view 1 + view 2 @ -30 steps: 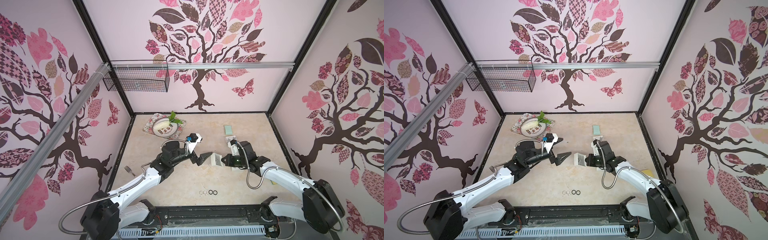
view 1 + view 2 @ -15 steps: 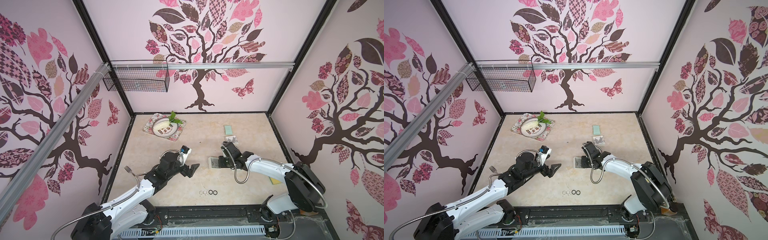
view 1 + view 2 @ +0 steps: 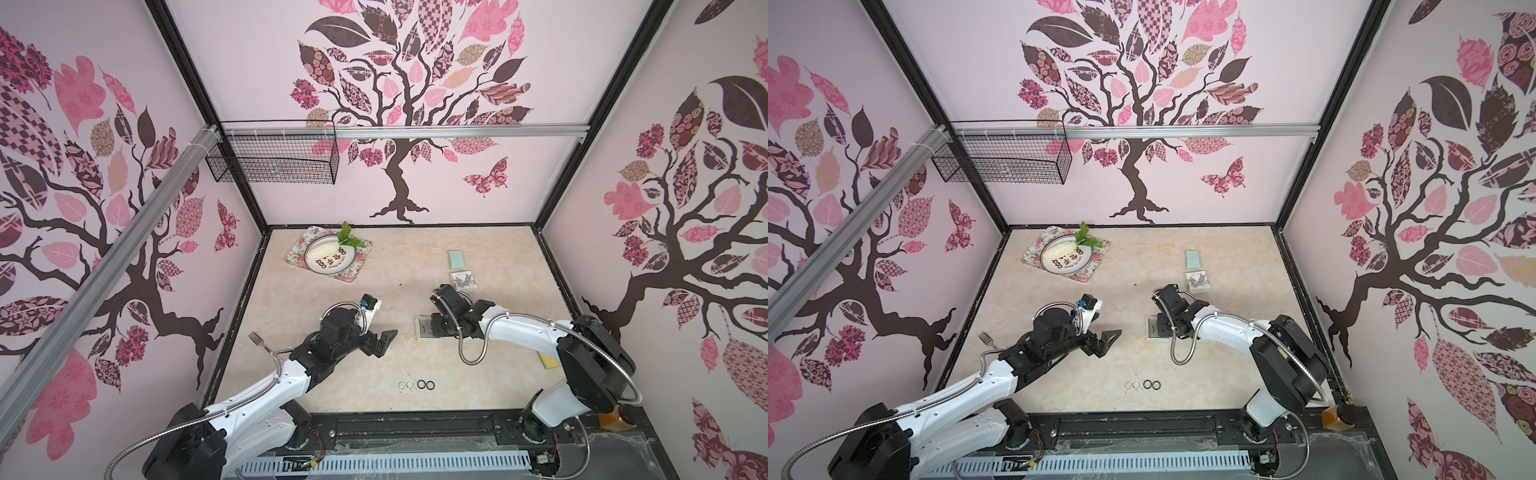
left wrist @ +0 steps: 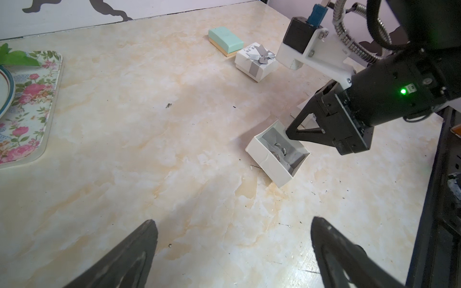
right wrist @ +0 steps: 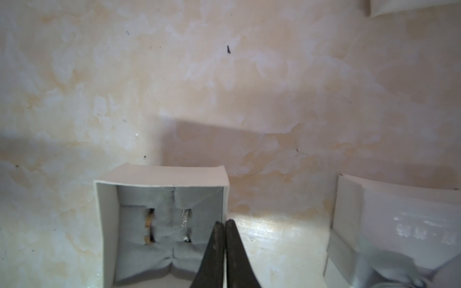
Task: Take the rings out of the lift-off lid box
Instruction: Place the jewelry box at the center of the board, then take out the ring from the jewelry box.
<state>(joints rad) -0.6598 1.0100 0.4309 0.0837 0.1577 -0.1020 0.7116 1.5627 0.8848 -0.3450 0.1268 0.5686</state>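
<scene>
Right gripper (image 5: 222, 224): jaws together, tips set against one wall of the open white box (image 5: 162, 174) — whether the card is nipped between them cannot be told. Left gripper (image 4: 232, 222): jaws wide apart, holding nothing, hovering well clear of the box.

Recommendation for the step in hand, freeing a ring from the box: part the jaws only slightly, descend straight over one slot and close across the hoop's exposed arc. The grey foam (image 5: 129, 237) likely grips, so pull slowly or the light box may lift too. The idle arm could steady a wall.

Containers: the box is lined with slotted foam, with gold-coloured and silvery rings (image 4: 280, 149) seated in it — count uncertain. Its lid (image 5: 386, 224) lies just beside the box. Four loose rings (image 3: 417, 385), two thin and two black, lie in a row on the table (image 3: 332, 374), well apart from the box, toward the robot's base. Beyond the box, a bow-tied white box (image 4: 257, 62) and a mint box (image 4: 225, 42) are closed; contents hidden.
</scene>
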